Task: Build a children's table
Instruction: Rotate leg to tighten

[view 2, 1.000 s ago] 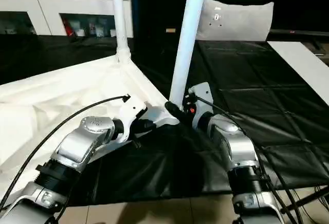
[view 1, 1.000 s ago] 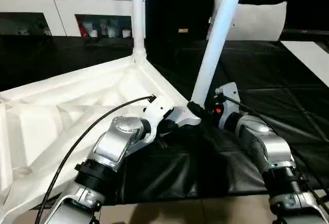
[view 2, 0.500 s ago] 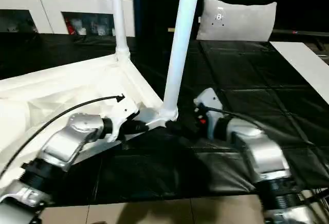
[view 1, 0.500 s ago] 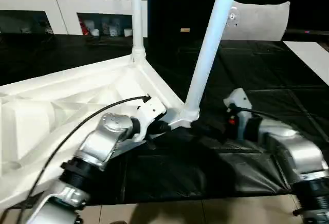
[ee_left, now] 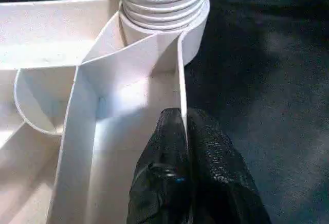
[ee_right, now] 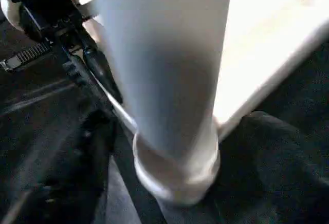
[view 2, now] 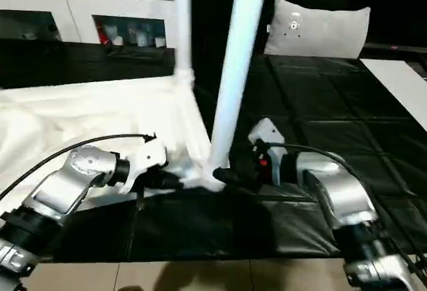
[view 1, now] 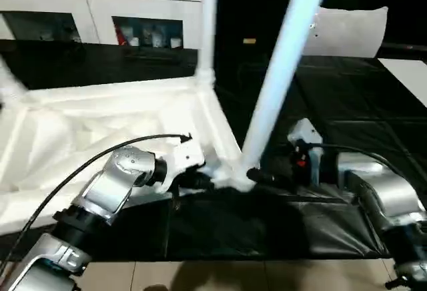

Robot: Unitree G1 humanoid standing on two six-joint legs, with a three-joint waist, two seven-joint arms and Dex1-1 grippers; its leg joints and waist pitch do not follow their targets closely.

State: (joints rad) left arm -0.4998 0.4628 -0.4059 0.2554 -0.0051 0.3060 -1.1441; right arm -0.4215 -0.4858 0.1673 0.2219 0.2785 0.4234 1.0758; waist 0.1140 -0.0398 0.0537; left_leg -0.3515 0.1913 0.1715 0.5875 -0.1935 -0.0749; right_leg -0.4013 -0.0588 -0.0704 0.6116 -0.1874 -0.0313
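Table (view 1: 100, 114) on black floor mat (view 1: 347, 104)

You've got the tabletop (view 2: 80, 114) upside down on the black mat (view 2: 320, 104), near corner twd you. Near leg (view 2: 237, 71) stands in that corner socket, tilted slightly right; far leg (view 2: 182, 24) stands upright at the corner behind. L gripper (view 2: 175, 180) sits at the rim just left of the near leg's base. R gripper (view 2: 223, 176) reaches in from the right, tips at the base; can't tell if touching. Pillow (view 2: 317, 29) and cabinets (view 2: 80, 21) at back.
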